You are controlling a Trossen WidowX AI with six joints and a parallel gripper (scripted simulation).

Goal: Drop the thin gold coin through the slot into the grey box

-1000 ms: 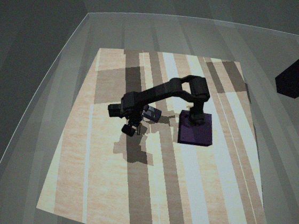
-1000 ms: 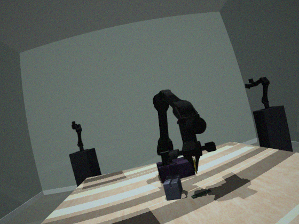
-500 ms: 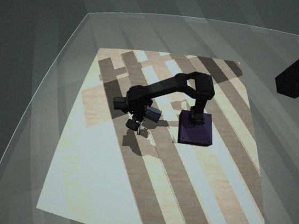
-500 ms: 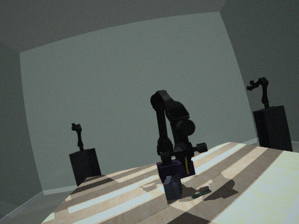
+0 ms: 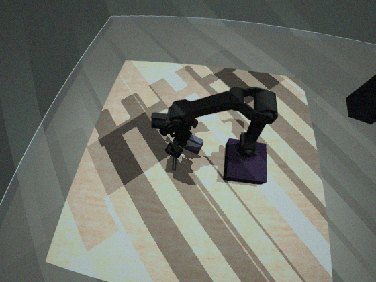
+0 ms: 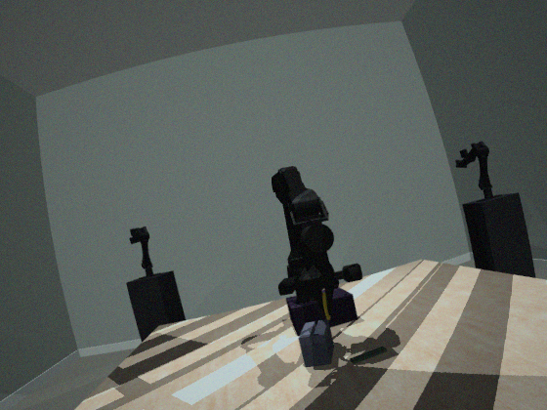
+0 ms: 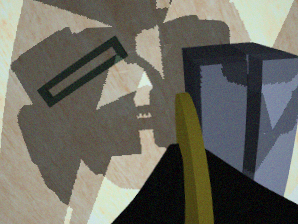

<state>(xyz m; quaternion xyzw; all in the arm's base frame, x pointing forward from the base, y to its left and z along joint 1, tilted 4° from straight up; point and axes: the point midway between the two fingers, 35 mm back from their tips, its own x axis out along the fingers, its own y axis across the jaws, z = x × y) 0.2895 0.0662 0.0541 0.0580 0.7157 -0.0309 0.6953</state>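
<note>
The gold coin [image 6: 326, 307] [image 7: 195, 175] is seen nearly edge-on, held upright in my gripper [image 6: 323, 292] [image 7: 182, 152], which is shut on it. In the top view only a yellow speck of the coin [image 5: 187, 144] shows beside the dark fingers. The grey box [image 5: 196, 145] [image 6: 316, 348] [image 7: 225, 110] stands on the table. Its slot [image 7: 252, 120] is a dark line across the lid. In the wrist view the coin is left of the slot, roughly in line with it. The coin is above the lid's height in the exterior view. The dark-green holder [image 5: 172, 164] [image 6: 368, 354] [image 7: 80, 67] is empty.
The purple arm base [image 5: 246, 162] [image 6: 347, 305] stands behind the box as seen from the exterior view. Striped light and shadow cover the table [image 5: 201, 235]. Two other arms on dark pedestals [image 6: 156, 305] [image 6: 498, 234] stand beyond the table.
</note>
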